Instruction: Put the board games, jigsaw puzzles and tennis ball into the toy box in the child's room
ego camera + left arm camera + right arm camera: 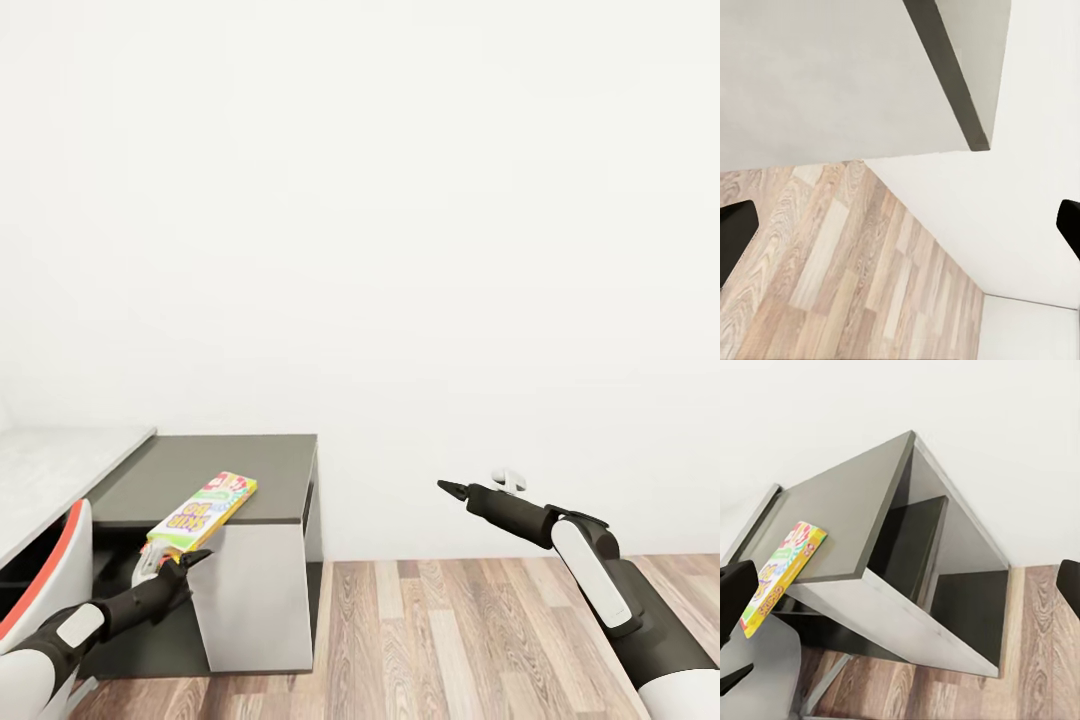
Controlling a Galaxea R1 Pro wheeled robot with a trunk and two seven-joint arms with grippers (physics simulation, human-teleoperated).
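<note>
The dark grey side unit (215, 470) stands against the white wall (400, 220); its top is bare apart from the yellow board game (203, 513), which overhangs the front edge by the white panel (252, 595). Right of the unit, the wood-plank floor (450, 640) is open up to the wall. In the right wrist view the unit's end is open, with one dark divider (916, 547) splitting the cavity.

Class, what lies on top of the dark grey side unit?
A yellow board game lies there, overhanging the side unit's front edge. The left pincer covers its near end.
</note>
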